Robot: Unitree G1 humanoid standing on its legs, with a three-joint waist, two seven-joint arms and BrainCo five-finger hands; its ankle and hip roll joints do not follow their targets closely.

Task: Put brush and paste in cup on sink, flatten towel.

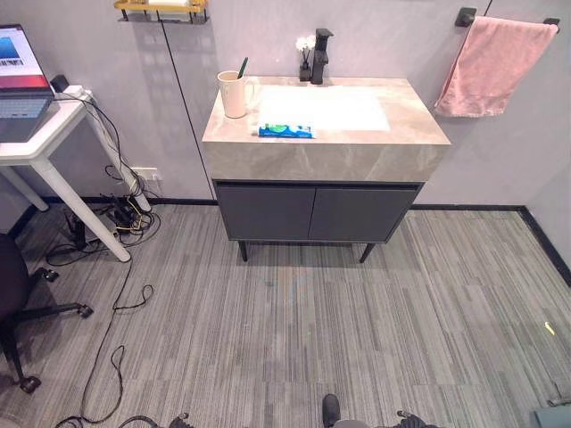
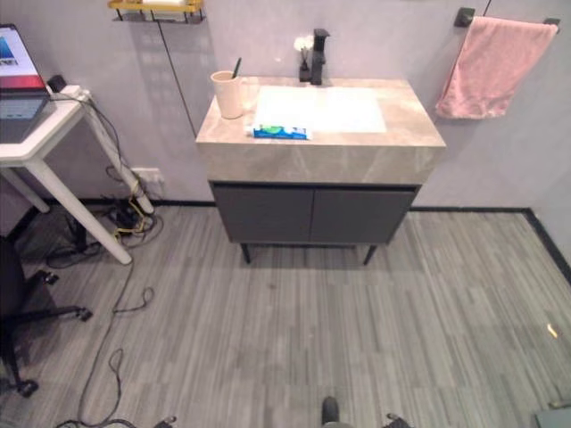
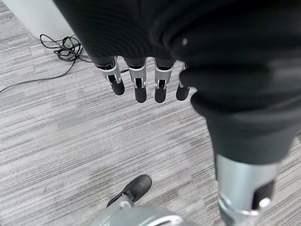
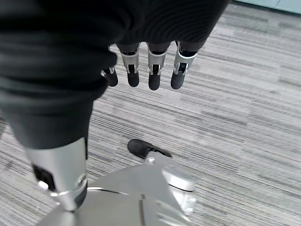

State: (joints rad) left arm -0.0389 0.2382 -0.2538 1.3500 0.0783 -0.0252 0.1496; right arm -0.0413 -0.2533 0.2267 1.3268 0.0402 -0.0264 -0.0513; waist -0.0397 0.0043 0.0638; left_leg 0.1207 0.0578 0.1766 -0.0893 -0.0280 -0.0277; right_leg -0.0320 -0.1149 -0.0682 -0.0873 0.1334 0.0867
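A cream cup [image 1: 234, 94] stands at the back left of the grey sink counter [image 1: 357, 147], with a dark green brush [image 1: 242, 67] upright in it. A blue and green tube of paste [image 1: 286, 131] lies flat near the counter's front edge, in front of the white basin. A pink towel [image 1: 492, 67] hangs bunched and crooked on a black bar on the wall to the right of the sink. My left hand [image 3: 136, 80] and my right hand [image 4: 153, 70] hang over the striped floor, far from the sink, fingers relaxed and holding nothing.
A black faucet [image 1: 319, 55] stands at the back of the basin. At the left are a white desk [image 1: 40, 143] with a laptop [image 1: 20, 76], a black chair [image 1: 13, 294] and loose cables [image 1: 116, 312] on the floor. A yellow shelf [image 1: 161, 9] is on the wall.
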